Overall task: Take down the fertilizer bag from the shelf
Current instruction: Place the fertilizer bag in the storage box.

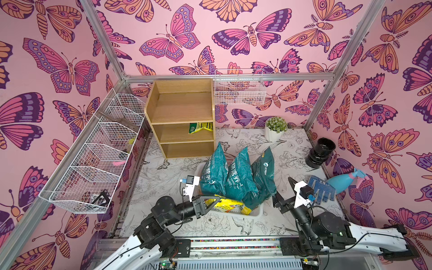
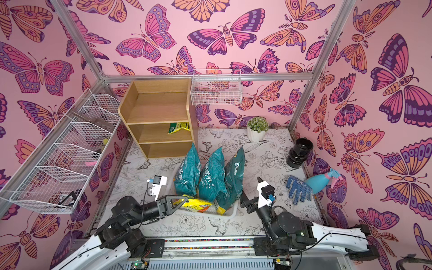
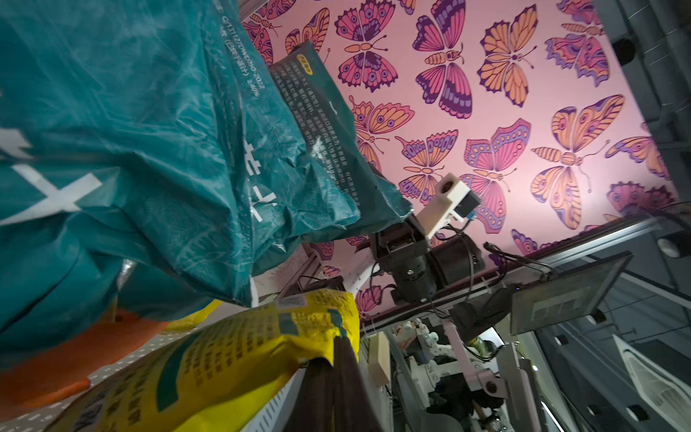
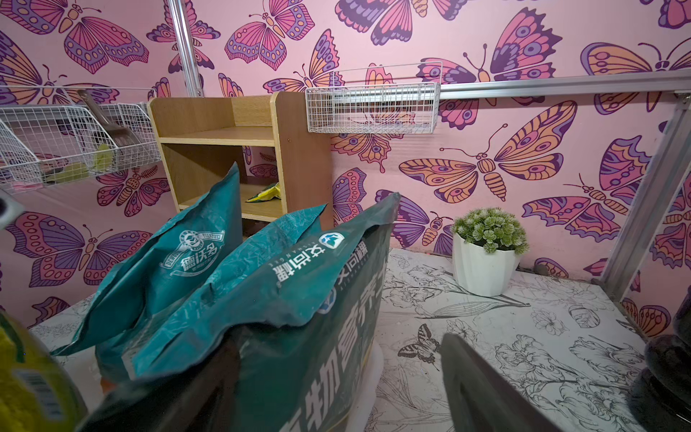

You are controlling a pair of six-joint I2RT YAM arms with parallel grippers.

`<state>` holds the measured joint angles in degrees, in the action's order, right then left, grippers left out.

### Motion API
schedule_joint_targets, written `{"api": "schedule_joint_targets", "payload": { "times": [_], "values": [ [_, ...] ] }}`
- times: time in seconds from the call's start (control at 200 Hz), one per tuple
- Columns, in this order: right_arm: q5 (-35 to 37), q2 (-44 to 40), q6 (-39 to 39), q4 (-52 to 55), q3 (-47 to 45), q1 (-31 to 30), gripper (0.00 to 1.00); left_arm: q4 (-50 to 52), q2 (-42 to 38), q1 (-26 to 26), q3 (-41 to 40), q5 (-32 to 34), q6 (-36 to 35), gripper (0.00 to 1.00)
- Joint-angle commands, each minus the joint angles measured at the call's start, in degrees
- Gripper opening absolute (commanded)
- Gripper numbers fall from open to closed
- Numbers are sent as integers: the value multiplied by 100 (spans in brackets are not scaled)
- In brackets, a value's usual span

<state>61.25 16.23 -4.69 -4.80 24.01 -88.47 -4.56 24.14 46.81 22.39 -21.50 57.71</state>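
Left claw [image 1: 217, 200] grips yellow bag [image 1: 231, 207] in white tray [image 1: 257, 213] with teal bags [image 1: 240, 177]; right claw [image 1: 283, 189] released.

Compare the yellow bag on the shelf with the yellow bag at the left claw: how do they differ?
The shelf bag lies on the middle tier of the shelf, untouched. The tub bag lies in the white tub, pinched by the shut left claw. Both are yellow with green print.

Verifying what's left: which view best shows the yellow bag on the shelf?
Both top views: the yellow bag shows clearly on the middle tier of the shelf. Right wrist catches only a corner past the teal bags. Left wrist doesn't show it.
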Motion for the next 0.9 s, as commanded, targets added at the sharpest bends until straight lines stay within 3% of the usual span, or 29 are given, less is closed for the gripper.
{"api": "schedule_joint_targets", "payload": {
  "times": [0.0, 0.295, 0.476, 0.591, 0.686, 0.731, 0.826, 0.896],
  "values": [
    [-8, -14, 40, 108, 42, 49, 88, -1317, 332, 65, -209, 1155, -444, 0],
    [-38, -16, 104, 180, 51, 49, 88, -973, 38, 39, -836, 2070, -738, 0],
    [-67, -83, 145, 238, 21, 58, 88, 1696, -538, 4, 42, 1934, -1339, 0],
    [-82, -122, 60, 139, -14, 58, 88, 925, -1272, -4, -1090, 1987, -1299, 0],
    [-85, -110, 15, 67, -50, 58, 88, 1632, -1567, -14, -1079, 2782, -1555, 0],
    [-69, -90, 21, 70, -30, 58, 88, 1592, -1530, -14, -1111, 2802, -1594, 0],
    [-28, -66, 9, 58, -20, 59, 88, 1015, -1110, -14, -1164, 2221, -1767, 0],
    [-20, -69, -5, 47, -28, 58, 88, 1070, -698, -14, -1013, 2438, -1790, 0]
  ]
}}
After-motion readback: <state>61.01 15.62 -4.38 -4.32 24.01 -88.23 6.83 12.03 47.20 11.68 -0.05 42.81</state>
